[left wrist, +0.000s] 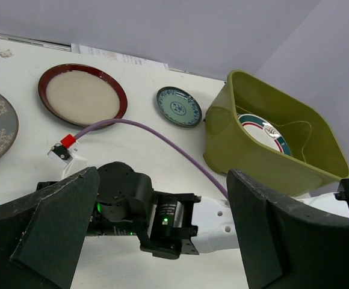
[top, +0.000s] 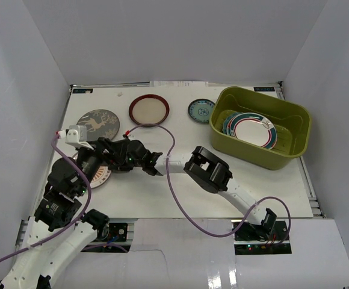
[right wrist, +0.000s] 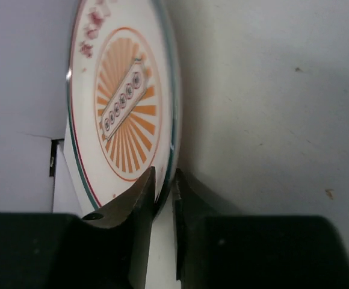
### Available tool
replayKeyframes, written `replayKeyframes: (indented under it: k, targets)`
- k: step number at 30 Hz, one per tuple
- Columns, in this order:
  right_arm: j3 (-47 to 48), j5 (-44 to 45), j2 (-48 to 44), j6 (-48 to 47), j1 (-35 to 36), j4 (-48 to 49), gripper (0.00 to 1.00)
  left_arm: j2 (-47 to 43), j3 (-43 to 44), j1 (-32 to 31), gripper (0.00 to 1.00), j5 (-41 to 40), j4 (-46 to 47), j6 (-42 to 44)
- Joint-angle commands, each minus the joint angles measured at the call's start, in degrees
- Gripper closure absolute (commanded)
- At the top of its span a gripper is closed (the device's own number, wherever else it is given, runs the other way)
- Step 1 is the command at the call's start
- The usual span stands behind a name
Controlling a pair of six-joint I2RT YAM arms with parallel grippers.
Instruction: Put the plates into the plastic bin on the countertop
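The orange sunburst plate lies at the far end of the table from the plastic bin, well apart from it and close to the left arm's base. The right gripper has its fingers pressed together on the plate's rim, one on the painted side and one on the underside. That pinch suits a thin flat dish that offers no other hold. Being round, the plate has no long axis. Its painted face looks upward in the top view, and the line from the pinched rim through its centre runs away from the bin, in line with the reaching arm. Whether the gripped edge is off the table I cannot tell. The right arm stretches from the bin's side across the table to reach it. The left gripper hangs above that arm, fingers wide apart and holding nothing, probably so as to stay clear. Just beside the bin lies the small teal-rimmed plate, farther from it the red-rimmed cream plate, farther again the grey deer plate. Inside the bin rests a small stack of plates.
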Motion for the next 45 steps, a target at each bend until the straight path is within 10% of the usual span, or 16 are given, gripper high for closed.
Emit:
replayKeyframes:
  k: [1,13,22,29,39,42,45]
  targets:
    - [0.6,-0.5,0.9,5.1,0.1,3.0,0.83,0.3,0.8,0.0,0.02,1.1,-0.6,-0.8]
    - [-41.2,19.2,-45.3,-15.9,-2.7,6.7,0.92,5.7,2.5,0.1,0.02,-2.1,-0.3,-2.4]
    - [-53.3,16.8,-86.1,-23.1,-38.4,-10.3,0.92,14.6,1.7,0.1,0.02,-1.7,1.4,-9.2]
    - [-59.8,-1.8,-87.9,-21.5,-71.3,-14.7,0.92,25.0,-3.0,0.4,0.02,-4.9,5.4,-16.4]
    - [-61.5,-7.3,-76.1,-20.6,-79.2,-11.3,0.92,36.2,-5.9,9.4,0.02,-3.2,9.7,-26.5]
    - [-62.7,-7.1,-76.3,-21.3,-79.2,-11.3,0.75,36.5,-7.0,14.3,0.02,-5.1,9.0,-28.4]
    - [-64.3,-5.8,-79.5,-22.0,-79.2,-11.4,0.38,36.8,-8.7,20.7,0.04,-5.1,8.4,-30.4]
